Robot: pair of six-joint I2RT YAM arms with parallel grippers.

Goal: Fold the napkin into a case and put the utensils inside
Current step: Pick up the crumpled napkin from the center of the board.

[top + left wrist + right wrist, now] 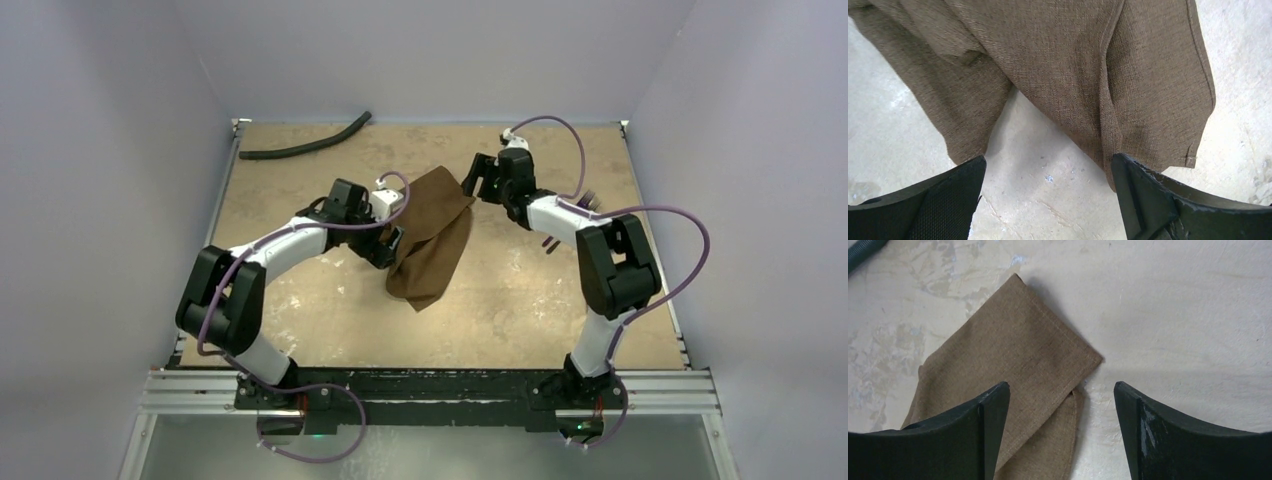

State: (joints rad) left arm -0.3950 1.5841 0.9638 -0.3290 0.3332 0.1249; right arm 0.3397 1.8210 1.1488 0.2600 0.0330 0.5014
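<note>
Top view: napkin (432,235) bunched between the grippers; left gripper (385,245) at its left edge, right gripper (476,178) at its far corner; bare table (520,300) all round.
Left wrist: fingers (948,200) spread wide, holding nothing; napkin hem just ahead.
Right wrist: fingers (1158,435) spread wide, holding nothing; napkin corner ahead-left, bare table ahead-right.

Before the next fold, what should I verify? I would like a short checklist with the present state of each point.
1. Left gripper open: ok, jaws wide apart, nothing clamped.
2. Right gripper open: ok, jaws wide apart, by a corner of the napkin.
3. Napkin lying flat: not ok, it is rumpled, with uneven overlapping layers.
4. Utensils reachable: cannot tell, the right arm hides most of them.
5. Hose away from the napkin: ok, it lies apart at the far left.
</note>
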